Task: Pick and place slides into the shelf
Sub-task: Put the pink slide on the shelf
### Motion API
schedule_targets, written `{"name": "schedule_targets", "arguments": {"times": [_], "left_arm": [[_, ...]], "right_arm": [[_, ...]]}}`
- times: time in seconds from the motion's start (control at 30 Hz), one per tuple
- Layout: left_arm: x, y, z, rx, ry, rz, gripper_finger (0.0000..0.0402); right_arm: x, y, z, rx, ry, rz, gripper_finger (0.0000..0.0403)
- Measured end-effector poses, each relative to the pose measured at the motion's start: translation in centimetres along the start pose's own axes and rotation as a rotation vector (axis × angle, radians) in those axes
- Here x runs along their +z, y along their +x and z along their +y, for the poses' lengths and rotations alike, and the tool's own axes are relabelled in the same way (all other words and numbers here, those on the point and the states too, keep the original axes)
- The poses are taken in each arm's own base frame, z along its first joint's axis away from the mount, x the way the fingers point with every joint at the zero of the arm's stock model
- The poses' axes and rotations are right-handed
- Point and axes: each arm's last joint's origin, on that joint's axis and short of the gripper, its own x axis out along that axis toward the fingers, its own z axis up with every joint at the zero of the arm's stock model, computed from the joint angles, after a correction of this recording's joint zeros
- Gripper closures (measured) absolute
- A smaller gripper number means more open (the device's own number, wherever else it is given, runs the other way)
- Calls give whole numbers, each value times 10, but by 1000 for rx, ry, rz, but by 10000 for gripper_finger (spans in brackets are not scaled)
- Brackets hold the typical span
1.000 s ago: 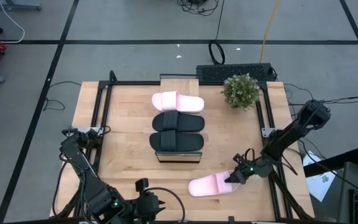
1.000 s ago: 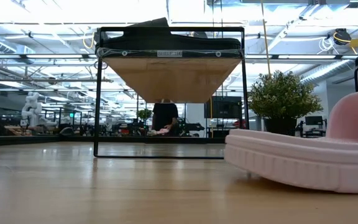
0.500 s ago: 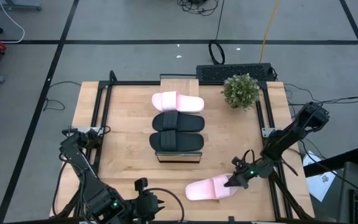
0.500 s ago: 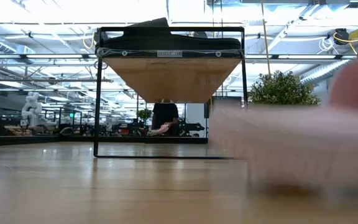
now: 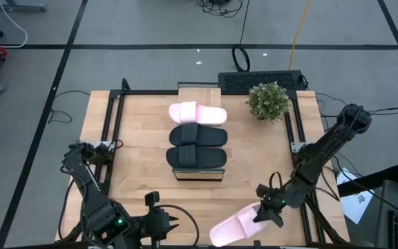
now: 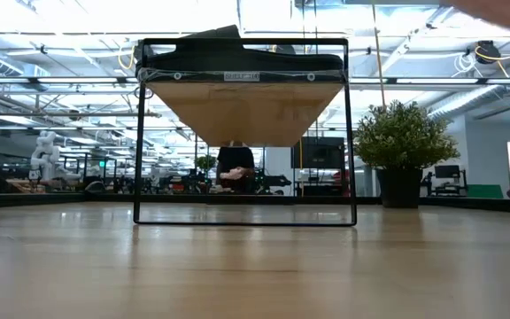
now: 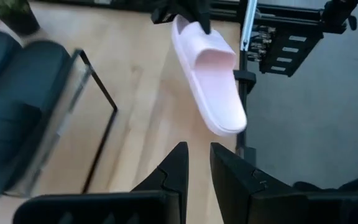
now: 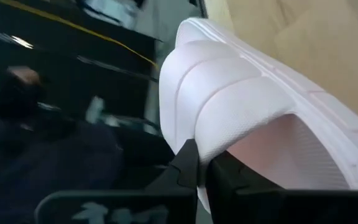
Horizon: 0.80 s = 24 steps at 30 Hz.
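Right claw point(image 5: 263, 214) was clamped on the ribbed strap of a smooth pink slide point(image 5: 232, 229), lifted off the wood tabletop point(image 5: 137, 166) near its front edge; left claw point(image 7: 197, 163) slightly apart, empty

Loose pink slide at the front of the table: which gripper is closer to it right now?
Right. The right gripper is shut on the loose pink slide, holding its end off the table. The left gripper waits beside the slide, apart from it.
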Motion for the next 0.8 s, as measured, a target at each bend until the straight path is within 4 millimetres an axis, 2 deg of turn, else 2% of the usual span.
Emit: {"name": "schedule_targets", "arguments": {"times": [0.2, 0.4, 0.63, 0.8], "left_arm": [[4, 2, 4, 20, 86, -16, 341], [6, 4, 5, 21, 144, -21, 341], [8, 4, 3, 6, 166, -39, 341], [17, 3, 2, 22, 232, -123, 341]], "right_arm": [[22, -14, 56, -85, -146, 2, 402], [52, -35, 97, -129, -254, -36, 402], [84, -58, 119, -237, -367, -48, 402], [107, -52, 127, -207, -458, -83, 403]]}}
